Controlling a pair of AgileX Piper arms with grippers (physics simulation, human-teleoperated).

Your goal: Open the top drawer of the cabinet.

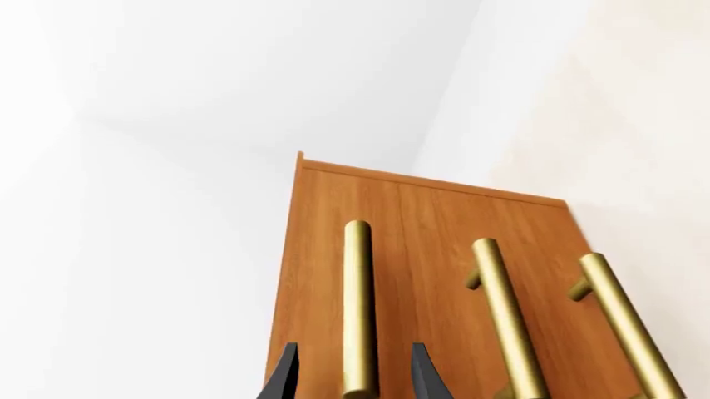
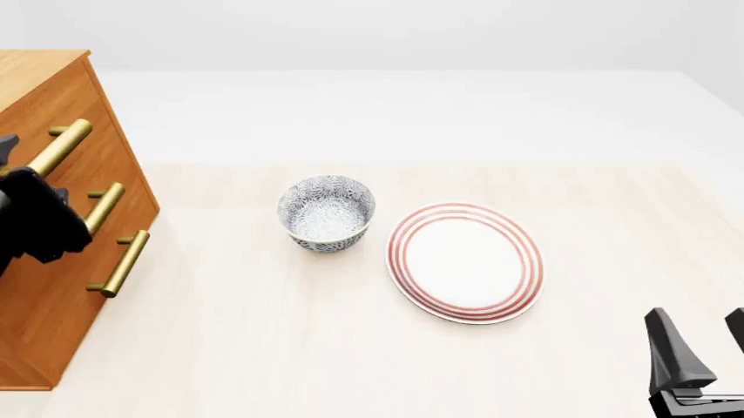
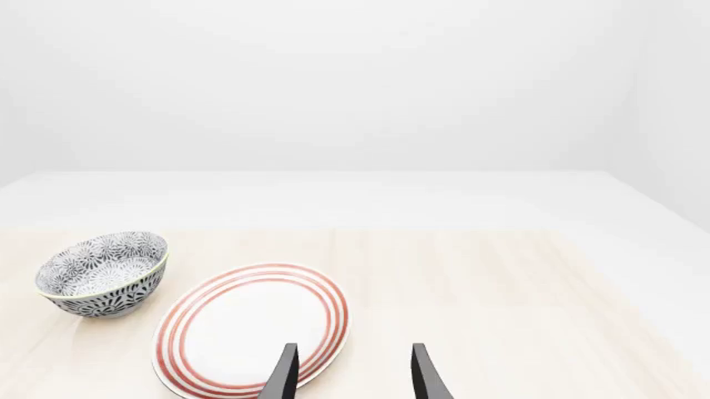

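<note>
Spread on either side of the top drawer's brass bar handle [image 1: 357, 307], left gripper [image 1: 354, 378] fingers [image 1: 282, 378], dark and tapered, with a visible gap to the bar on each side in the left wrist view; touching or not, cannot tell. Mostly hidden in the front view behind the black arm at the far left. Right gripper [image 3: 354, 374] parted too, holding nothing, low at the near right of the table [image 2: 291, 348], well apart from the cabinet [image 2: 47, 287]. Between the two arms, a blue-and-white patterned bowl [image 2: 327, 212] and just beside it a round white plate [image 2: 465, 261] with red rings, both clear of the drawer fronts. Top drawer [image 1: 322, 249] flush in the orange-brown wooden chest, highest of three. Two lower handles [image 1: 505, 320], same brass cylinders, close alongside. Pale wood-grain tabletop, white wall behind.
</note>
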